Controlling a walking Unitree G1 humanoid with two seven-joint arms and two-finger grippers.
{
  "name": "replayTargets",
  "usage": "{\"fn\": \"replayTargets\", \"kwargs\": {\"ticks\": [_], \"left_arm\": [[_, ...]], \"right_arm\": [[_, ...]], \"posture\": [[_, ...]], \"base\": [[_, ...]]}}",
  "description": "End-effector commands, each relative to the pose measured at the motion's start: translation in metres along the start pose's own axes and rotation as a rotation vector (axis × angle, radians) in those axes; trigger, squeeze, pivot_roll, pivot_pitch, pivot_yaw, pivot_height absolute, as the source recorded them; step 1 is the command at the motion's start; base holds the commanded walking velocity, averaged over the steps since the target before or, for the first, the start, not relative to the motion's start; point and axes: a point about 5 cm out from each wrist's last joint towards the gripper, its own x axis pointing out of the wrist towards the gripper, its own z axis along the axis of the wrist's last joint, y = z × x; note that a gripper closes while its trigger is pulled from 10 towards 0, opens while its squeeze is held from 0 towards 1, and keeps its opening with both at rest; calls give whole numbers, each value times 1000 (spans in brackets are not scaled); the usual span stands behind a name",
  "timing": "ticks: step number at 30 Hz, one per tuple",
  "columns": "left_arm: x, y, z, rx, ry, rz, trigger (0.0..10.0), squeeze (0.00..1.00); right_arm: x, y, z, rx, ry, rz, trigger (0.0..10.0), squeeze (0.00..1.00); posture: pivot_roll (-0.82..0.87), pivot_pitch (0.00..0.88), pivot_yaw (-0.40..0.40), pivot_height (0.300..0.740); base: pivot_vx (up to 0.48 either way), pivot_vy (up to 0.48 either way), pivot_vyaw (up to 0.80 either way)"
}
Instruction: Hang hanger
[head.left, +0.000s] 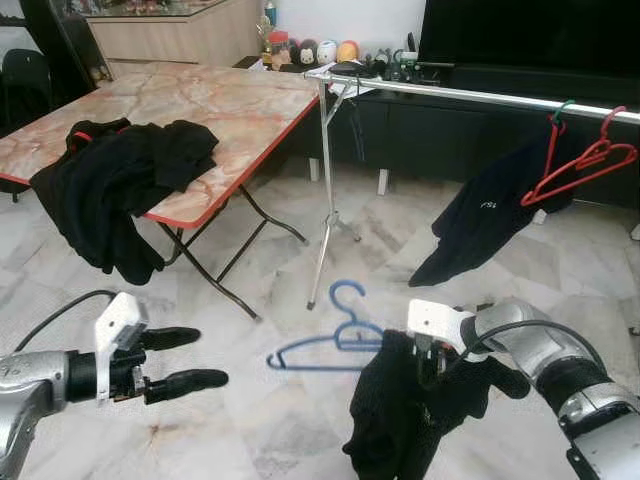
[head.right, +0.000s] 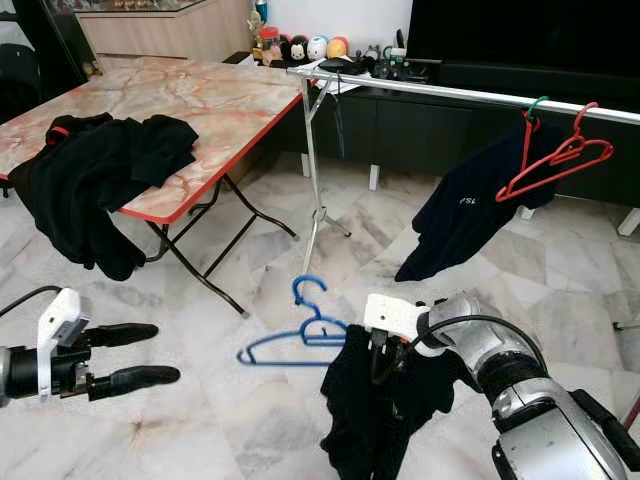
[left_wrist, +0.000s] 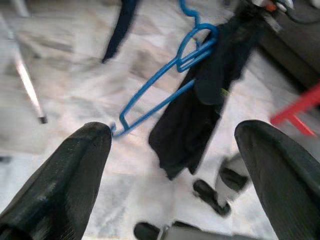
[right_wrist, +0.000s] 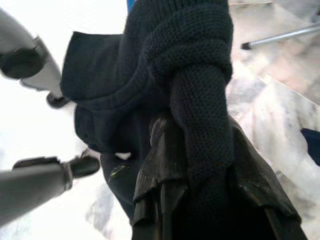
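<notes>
A blue hanger (head.left: 335, 345) hangs low over the marble floor, one end tucked into a black knit garment (head.left: 400, 420) that droops from it. My right gripper (head.left: 428, 362) is shut on the bunched top of that garment (right_wrist: 200, 100), and the fabric hides its fingertips. Whether the fingers also pinch the hanger I cannot tell. My left gripper (head.left: 208, 358) is open and holds nothing, low on the left, about a hand's width from the hanger's free end (left_wrist: 165, 82). The silver clothes rail (head.left: 480, 97) runs across the back right, well above the hanger.
Red hangers (head.left: 585, 160) and a dark garment (head.left: 490, 220) hang on the rail's right part. The rack's upright leg (head.left: 325, 200) stands just behind the blue hanger. At left is a folding marble-top table (head.left: 230, 110) with black clothes (head.left: 110, 180). A dark TV cabinet sits behind the rail.
</notes>
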Motion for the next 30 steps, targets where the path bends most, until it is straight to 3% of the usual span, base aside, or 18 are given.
{"fn": "replayTargets", "kwargs": {"ticks": [1,2,4,7,10,11,12,17,20,30], "left_arm": [[-1,2,-4,4,-2,66,10000,0],[-1,2,-4,4,-2,66,10000,0],[4,4,-17,-40,-17,166,10000,0],[4,3,-17,-44,-18,171,10000,0],[24,11,-59,-159,-43,585,10000,0],[31,9,-70,-217,-49,666,10000,0],[32,9,-71,-221,-50,686,10000,0],[36,16,-82,-254,-54,876,10000,0],[45,18,-90,-331,-69,952,10000,0],[75,13,-88,-281,-50,962,10000,0]], "right_arm": [[-4,-12,13,33,-62,-72,0,0],[-4,-12,13,33,-62,-72,0,0],[0,-13,12,115,-79,-147,0,0],[0,-13,11,119,-77,-156,0,0],[9,-13,0,567,-238,-408,0,0],[13,-9,-5,706,-260,-463,5922,0],[15,-7,-6,730,-262,-468,10000,0],[21,0,-3,749,-325,-546,10000,0],[30,7,1,838,-341,-583,10000,0],[42,18,14,871,-368,-574,10000,0]], "posture": [[-148,0,90,740],[-148,0,90,740],[-148,0,88,740],[-148,0,88,740],[-140,0,76,740],[-140,0,75,740],[-143,0,76,740],[-145,0,81,740],[-155,0,88,740],[-144,0,81,740]], "base": [[0,0,0],[0,0,0],[0,0,0],[0,0,0],[0,0,0],[0,0,0],[0,0,0],[0,0,0],[0,0,0],[0,0,0]]}}
